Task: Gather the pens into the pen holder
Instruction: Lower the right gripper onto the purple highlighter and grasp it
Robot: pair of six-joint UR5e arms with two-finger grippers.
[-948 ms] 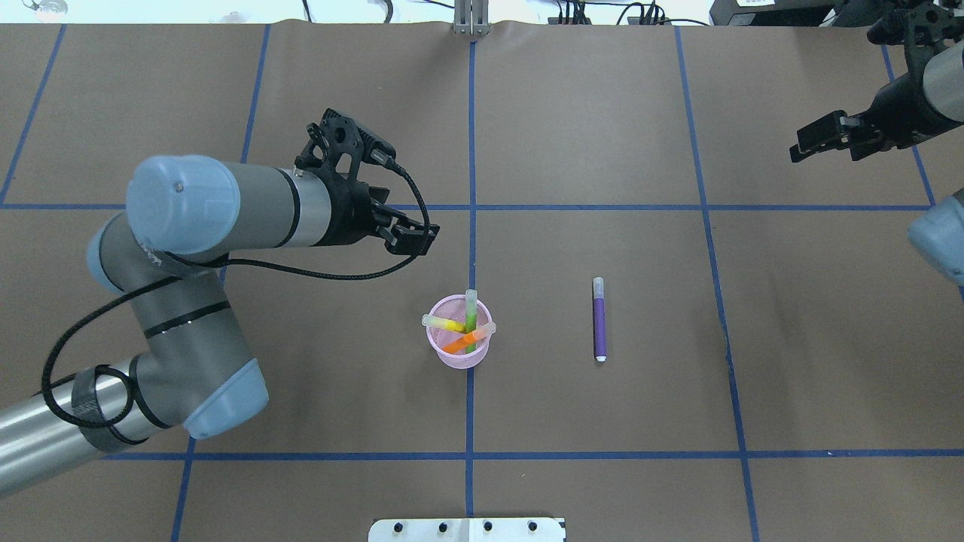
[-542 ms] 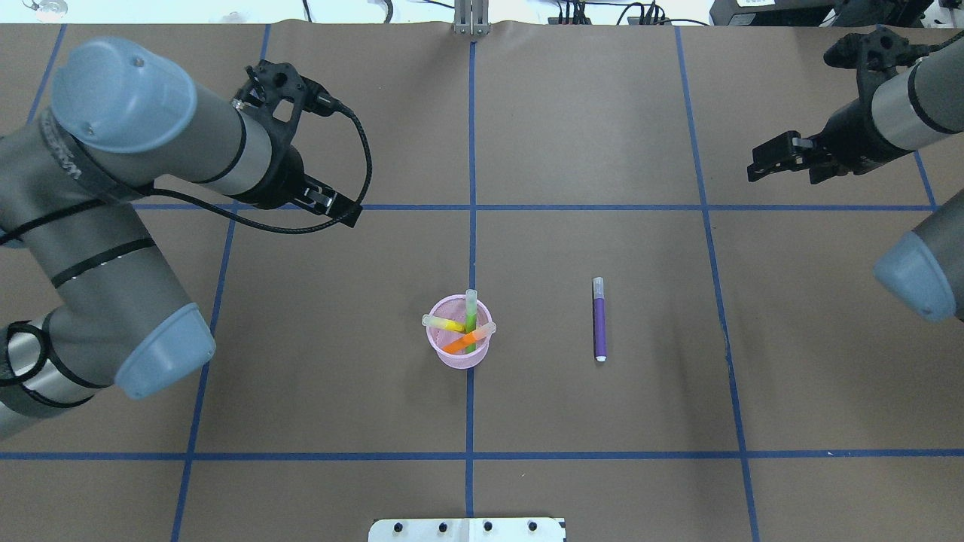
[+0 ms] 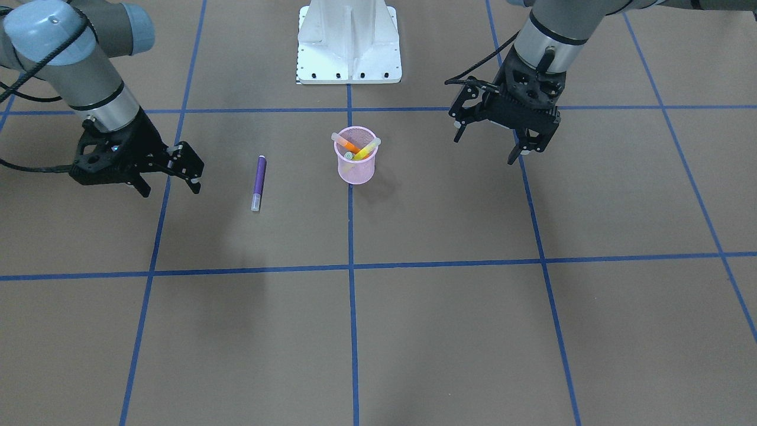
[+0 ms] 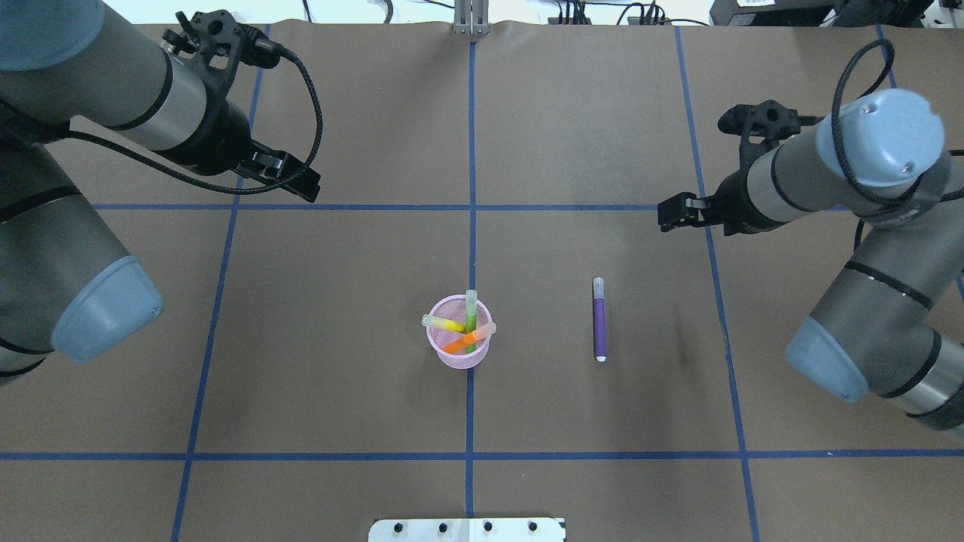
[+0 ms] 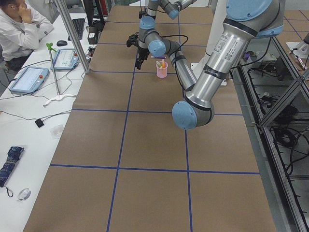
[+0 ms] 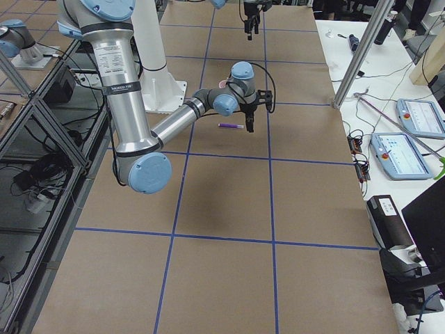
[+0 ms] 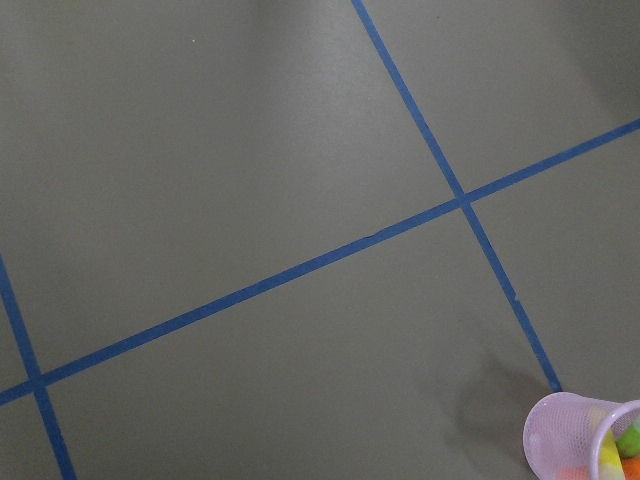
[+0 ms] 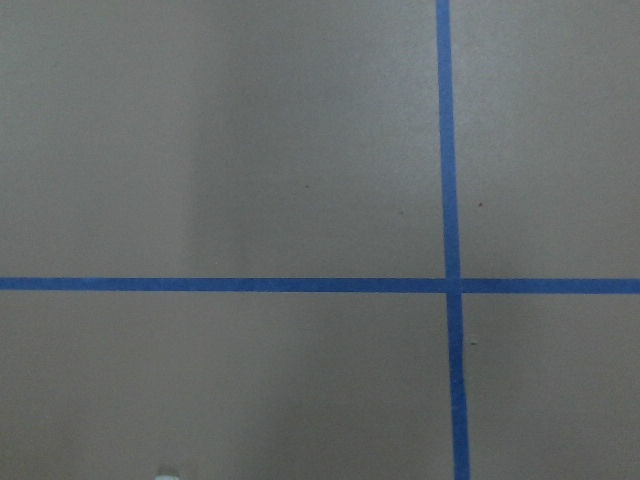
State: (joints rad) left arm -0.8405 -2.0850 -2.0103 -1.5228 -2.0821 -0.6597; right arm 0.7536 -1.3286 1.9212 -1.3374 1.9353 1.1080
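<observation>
Left gripper [image 4: 297, 179] hangs aside, jaws apart, empty. Pen holder [image 4: 456, 360] has yellow [image 4: 449, 325], green [image 4: 471, 312] and orange [image 4: 459, 344] pens inside. Purple pen [image 4: 600, 320] lies flat on the counter nearby, last one I'd say. Right gripper [image 4: 666, 214], jaws apart too, needs to drop over it.

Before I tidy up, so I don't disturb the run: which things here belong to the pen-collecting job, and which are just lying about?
Job: pen holder; yellow pen, green pen and orange pen standing in it; purple pen lying on the table; right gripper and left gripper, both open.

Lying about: tablets and umbrella on the side bench.
</observation>
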